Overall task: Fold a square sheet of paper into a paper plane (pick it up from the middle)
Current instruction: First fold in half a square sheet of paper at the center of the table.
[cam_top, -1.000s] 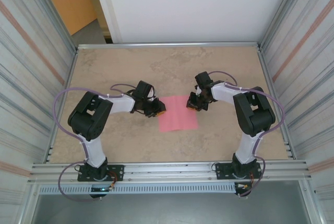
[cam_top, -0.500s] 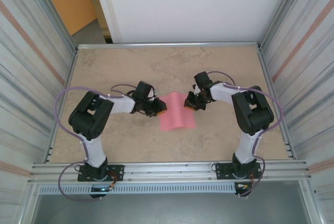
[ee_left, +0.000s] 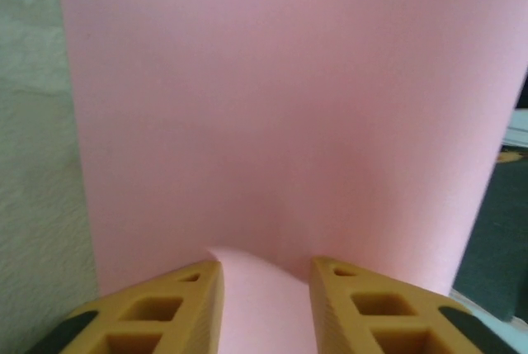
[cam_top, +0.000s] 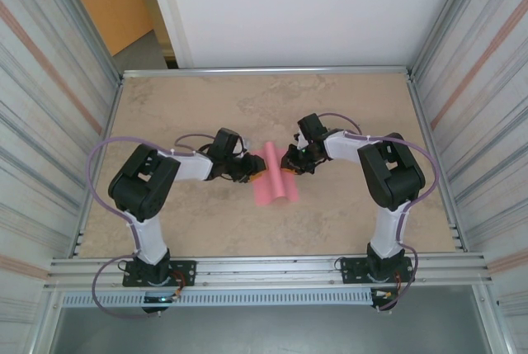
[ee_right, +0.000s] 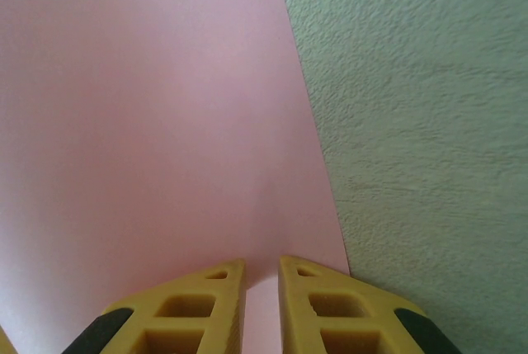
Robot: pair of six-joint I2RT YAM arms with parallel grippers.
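A beige, marbled stone-look tabletop (cam_top: 165, 98) sat inside ribbed metal walls, seen from above. 2 black-and-white robot arms reached inward from its near edge, the left arm (cam_top: 144, 185) and the right arm (cam_top: 392, 177), with their wrists almost meeting near the table's middle. Between them lay the thin pink-red square sheet of paper (cam_top: 275, 179), bowed up into a narrow hump running front to back, with each side edge at a claw. The left gripper (cam_top: 252, 168) met the sheet's left edge. In its wrist view (ee_left: 264, 304) the 2 yellow fingers (ee_left: 157, 313) stood apart, with a curl of the pink edge loose in the gap and the sheet (ee_left: 280, 106) rising ahead like a wall. The right gripper (cam_top: 291, 162) met the right edge. In its wrist view (ee_right: 261, 304) the yellow fingers (ee_right: 330, 304) were drawn close and pinched the sheet's edge, the paper (ee_right: 148, 123) spreading away from them.
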